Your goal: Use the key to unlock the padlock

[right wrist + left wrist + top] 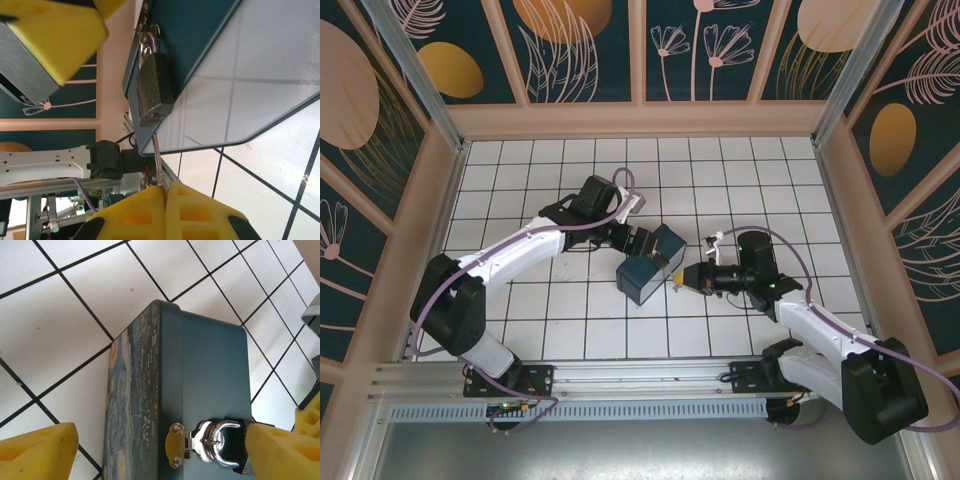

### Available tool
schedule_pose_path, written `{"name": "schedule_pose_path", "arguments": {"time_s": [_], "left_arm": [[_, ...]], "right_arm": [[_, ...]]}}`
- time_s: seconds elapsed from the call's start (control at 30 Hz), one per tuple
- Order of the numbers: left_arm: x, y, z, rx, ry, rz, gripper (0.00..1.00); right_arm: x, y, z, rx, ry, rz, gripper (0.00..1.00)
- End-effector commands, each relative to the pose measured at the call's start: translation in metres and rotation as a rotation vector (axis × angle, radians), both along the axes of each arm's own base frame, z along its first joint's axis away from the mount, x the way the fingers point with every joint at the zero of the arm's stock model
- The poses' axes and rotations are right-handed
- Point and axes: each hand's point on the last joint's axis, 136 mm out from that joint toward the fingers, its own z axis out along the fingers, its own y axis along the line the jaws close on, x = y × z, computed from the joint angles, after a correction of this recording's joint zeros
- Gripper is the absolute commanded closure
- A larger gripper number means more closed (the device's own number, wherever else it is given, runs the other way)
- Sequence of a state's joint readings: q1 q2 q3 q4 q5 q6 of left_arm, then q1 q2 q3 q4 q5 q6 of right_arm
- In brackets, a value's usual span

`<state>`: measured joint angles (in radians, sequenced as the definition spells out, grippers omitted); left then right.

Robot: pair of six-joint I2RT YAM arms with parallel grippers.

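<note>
There, near the middle of the white tiled floor [520, 300], lay the blue box [648, 268] with its swirl-painted face, lid down and fastened, so nothing of its inside could be seen. In the left wrist view the box [210, 370] ran away from the camera, and at its near end a brass hasp [176, 445] carried a silvery staple through which the padlock [225, 445] hung by its shackle. The left gripper [160, 455] stood released, its yellow pads [37, 452] spread wide to either side of that end of the box, the left pad apart from the painted face and the right pad just beside the padlock. From the top the left gripper [630, 240] sat at the box's upper side and the right gripper [682, 279] just to its right. In the right wrist view the right gripper [166, 189] was clenched on the key [157, 160], whose thin blade pointed at the padlock [155, 90] on the edge of the box [200, 35]. The tip lay just beside the keyhole end; whether it had entered could not be told.
</note>
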<state>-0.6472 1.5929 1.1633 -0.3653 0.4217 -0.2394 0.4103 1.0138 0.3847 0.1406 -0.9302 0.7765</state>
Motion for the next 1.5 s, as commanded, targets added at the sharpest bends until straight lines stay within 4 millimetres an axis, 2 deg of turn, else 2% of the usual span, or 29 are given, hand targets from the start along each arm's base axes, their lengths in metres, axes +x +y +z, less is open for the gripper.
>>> {"name": "schedule_pose_path", "arguments": {"time_s": [0.0,0.67,1.13,1.47], "left_arm": [[-0.003,-0.005,0.006,-0.029,-0.035,-0.038,0.13],[-0.005,-0.006,-0.007,-0.013,-0.008,-0.032,0.15],[-0.015,-0.005,-0.016,-0.003,0.015,-0.048,0.19],[-0.011,-0.008,-0.011,-0.003,0.011,-0.047,0.19]], "right_arm": [[0.006,0.002,0.014,0.042,-0.036,0.003,1.00],[0.015,0.004,0.012,0.041,-0.039,-0.004,1.00],[0.018,0.002,0.010,0.046,-0.036,-0.019,1.00],[0.020,0.003,0.008,0.023,-0.042,-0.005,1.00]]}}
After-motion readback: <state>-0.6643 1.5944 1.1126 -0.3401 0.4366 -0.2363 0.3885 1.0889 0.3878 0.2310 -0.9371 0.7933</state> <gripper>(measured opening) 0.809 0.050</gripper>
